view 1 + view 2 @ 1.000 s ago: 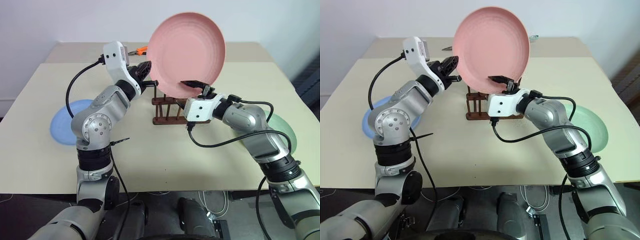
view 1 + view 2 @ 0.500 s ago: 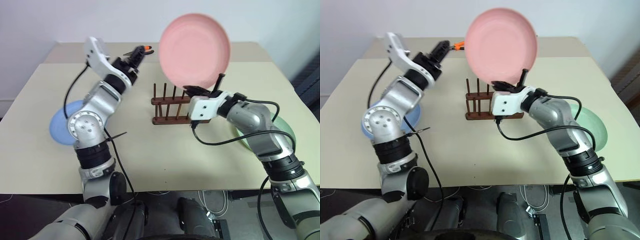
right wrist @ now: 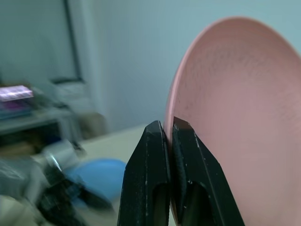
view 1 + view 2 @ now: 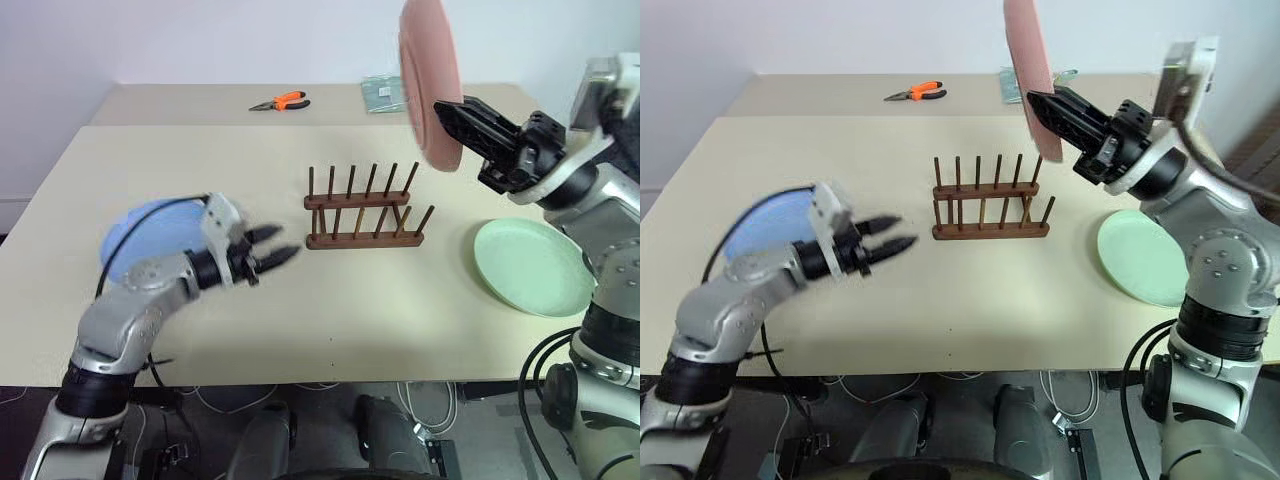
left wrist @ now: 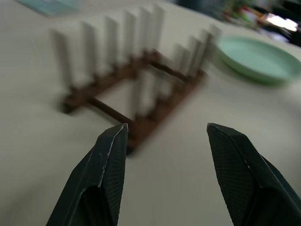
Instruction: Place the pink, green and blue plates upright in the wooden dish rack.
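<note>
pink plate on edge — pinched in right claw

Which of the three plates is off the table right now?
The pink plate, held on edge by the right gripper above the rack. The blue plate and green plate lie flat.

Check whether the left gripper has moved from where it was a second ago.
Yes. The left gripper has dropped from above the wooden dish rack to a hand's width above the table, left of it, jaws open.
</note>
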`<control>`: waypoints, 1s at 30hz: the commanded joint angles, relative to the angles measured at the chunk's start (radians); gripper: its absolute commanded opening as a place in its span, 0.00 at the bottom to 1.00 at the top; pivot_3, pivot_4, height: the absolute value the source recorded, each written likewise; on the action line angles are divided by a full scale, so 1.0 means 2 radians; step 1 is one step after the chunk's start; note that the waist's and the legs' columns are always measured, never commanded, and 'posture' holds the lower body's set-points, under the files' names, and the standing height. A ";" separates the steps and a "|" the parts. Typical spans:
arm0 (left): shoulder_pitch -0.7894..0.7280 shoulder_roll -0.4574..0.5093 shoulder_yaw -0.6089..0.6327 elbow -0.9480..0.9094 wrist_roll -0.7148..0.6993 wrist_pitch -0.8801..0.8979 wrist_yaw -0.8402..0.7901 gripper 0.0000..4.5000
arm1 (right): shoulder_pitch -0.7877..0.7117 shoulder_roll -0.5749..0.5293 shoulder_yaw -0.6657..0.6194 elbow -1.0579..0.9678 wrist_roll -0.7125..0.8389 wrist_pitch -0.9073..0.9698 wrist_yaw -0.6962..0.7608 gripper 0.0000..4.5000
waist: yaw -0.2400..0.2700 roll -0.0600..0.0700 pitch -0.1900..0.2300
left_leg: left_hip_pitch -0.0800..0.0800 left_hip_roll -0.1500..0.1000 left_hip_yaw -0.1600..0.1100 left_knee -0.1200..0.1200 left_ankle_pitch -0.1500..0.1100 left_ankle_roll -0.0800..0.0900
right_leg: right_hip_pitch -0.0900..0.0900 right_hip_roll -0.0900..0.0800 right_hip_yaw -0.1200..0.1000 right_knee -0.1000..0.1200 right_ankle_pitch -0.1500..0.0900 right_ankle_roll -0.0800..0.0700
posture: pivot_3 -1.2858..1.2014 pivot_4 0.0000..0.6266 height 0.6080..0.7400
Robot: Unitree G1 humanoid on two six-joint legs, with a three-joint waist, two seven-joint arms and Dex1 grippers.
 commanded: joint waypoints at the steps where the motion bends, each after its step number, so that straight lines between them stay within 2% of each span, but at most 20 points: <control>1: 0.002 -0.001 -0.009 -0.028 0.002 -0.014 -0.028 0.60 | -0.011 0.005 -0.023 0.026 0.047 0.024 -0.042 0.00 | 0.001 0.000 0.000 | 0.000 0.000 0.000 0.000 0.000 0.000 | 0.000 0.000 0.000 0.000 0.000 0.000 | 0.52 0.24 1.00; 8: 0.005 -0.032 -0.018 -0.043 0.000 -0.007 -0.025 0.60 | 0.002 0.029 -0.017 0.061 0.054 0.023 -0.088 0.00 | 0.000 0.000 0.000 | 0.000 0.000 0.000 0.000 0.000 0.000 | 0.000 0.000 0.000 0.000 0.000 0.001 | 0.52 0.24 1.00; 17: 0.004 -0.042 -0.021 -0.046 0.003 -0.009 -0.027 0.60 | -0.012 0.048 -0.033 0.141 0.089 0.053 -0.147 0.00 | 0.000 0.001 0.000 | 0.000 0.000 0.001 0.000 0.000 0.000 | 0.000 0.000 0.000 0.000 0.000 0.001 | 0.52 0.24 1.00; 21: 0.001 -0.046 -0.024 -0.045 0.013 -0.019 -0.026 0.62 | -0.020 0.047 -0.029 0.154 0.078 0.049 -0.161 0.30 | 0.000 0.001 0.000 | 0.000 0.000 0.001 0.000 0.000 0.000 | 0.000 0.000 0.000 0.000 0.000 0.001 | 0.52 0.24 1.00; 26: -0.007 -0.059 -0.033 -0.047 0.037 -0.029 -0.010 0.62 | -0.007 0.001 0.002 0.105 -0.039 -0.035 -0.134 0.88 | 0.001 0.002 0.001 | 0.000 -0.001 0.001 0.000 0.000 0.000 | 0.000 0.000 0.000 0.000 0.000 0.001 | 0.52 0.24 1.00; 30: -0.011 -0.067 -0.043 -0.046 0.050 -0.031 -0.006 0.62 | 0.018 -0.042 -0.022 0.078 -0.089 -0.080 -0.122 0.88 | 0.002 0.001 0.001 | 0.000 -0.001 0.001 0.000 0.000 0.000 | 0.000 0.000 0.000 0.000 0.001 0.002 | 0.52 0.24 1.00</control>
